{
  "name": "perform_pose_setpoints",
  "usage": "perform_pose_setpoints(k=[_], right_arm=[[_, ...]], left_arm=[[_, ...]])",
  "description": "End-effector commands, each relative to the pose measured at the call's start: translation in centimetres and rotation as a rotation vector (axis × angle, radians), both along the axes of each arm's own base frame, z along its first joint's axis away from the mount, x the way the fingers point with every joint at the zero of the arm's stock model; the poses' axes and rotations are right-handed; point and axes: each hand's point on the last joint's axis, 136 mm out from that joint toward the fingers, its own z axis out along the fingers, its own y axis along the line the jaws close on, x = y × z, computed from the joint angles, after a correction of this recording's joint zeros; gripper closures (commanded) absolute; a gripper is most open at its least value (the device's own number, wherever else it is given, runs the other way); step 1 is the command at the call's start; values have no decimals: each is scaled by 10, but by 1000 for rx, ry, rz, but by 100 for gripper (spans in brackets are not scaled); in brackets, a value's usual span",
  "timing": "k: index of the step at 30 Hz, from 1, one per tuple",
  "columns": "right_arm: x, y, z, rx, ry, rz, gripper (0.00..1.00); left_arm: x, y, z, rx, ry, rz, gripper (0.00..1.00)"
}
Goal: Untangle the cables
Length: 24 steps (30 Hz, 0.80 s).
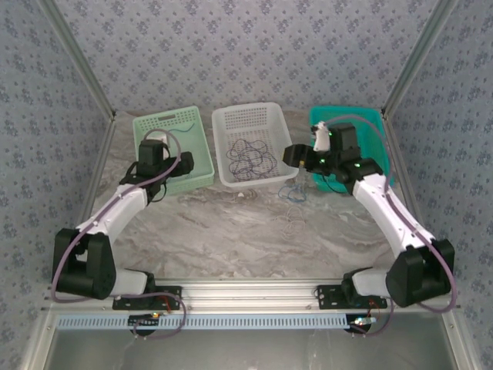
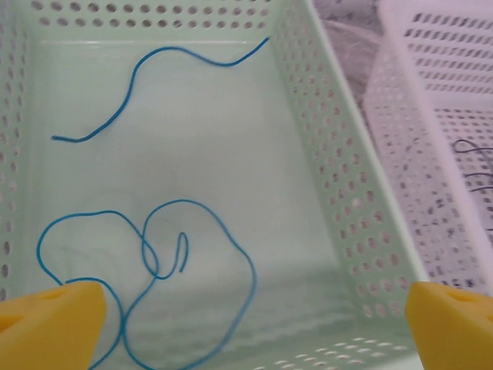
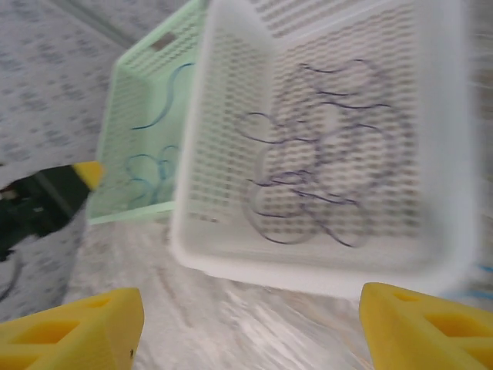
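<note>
1. Left jaws: wide open, empty. Blue cables [image 2: 182, 202] lie loose in the green basket [image 2: 323, 154] right under them, around 12 o'clock.
2. Middle: dark tangle [image 3: 308, 194] sits in the white basket [image 3: 323, 271], no real long axis.
3. Right jaws: open, empty too. Tangle's dead ahead at 12, over the near wall, so the right arm [image 1: 385, 204] is closer imo.

My left fingertips [image 2: 54, 316] are matt yellow plastic. The green basket [image 2: 323, 154] is smooth, perforated plastic; the blue cables [image 2: 183, 201] have smooth insulation.
</note>
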Motion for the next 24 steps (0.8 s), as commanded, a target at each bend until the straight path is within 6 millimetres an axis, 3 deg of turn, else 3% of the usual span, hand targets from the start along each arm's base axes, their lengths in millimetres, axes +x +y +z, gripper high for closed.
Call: perform_pose_setpoints(k=[1, 3, 7, 12, 19, 24], right_arm=[[-34, -46, -46, -178, 104, -64, 25], [-37, -51, -60, -198, 133, -80, 26], [-35, -33, -69, -128, 147, -32, 29], [-49, -42, -95, -235, 216, -47, 30], [-94, -54, -138, -375, 328, -10, 32], [-112, -46, -150, -384, 338, 24, 33]], left_arm=[[-10, -26, 20, -7, -71, -53, 1], [-10, -43, 23, -11, -91, -107, 1], [-11, -79, 21, -14, -70, -210, 1], [-33, -126, 13, 12, -65, -320, 1], [-64, -147, 8, -8, -79, -368, 1], [-80, -147, 0, -20, -73, -389, 1]])
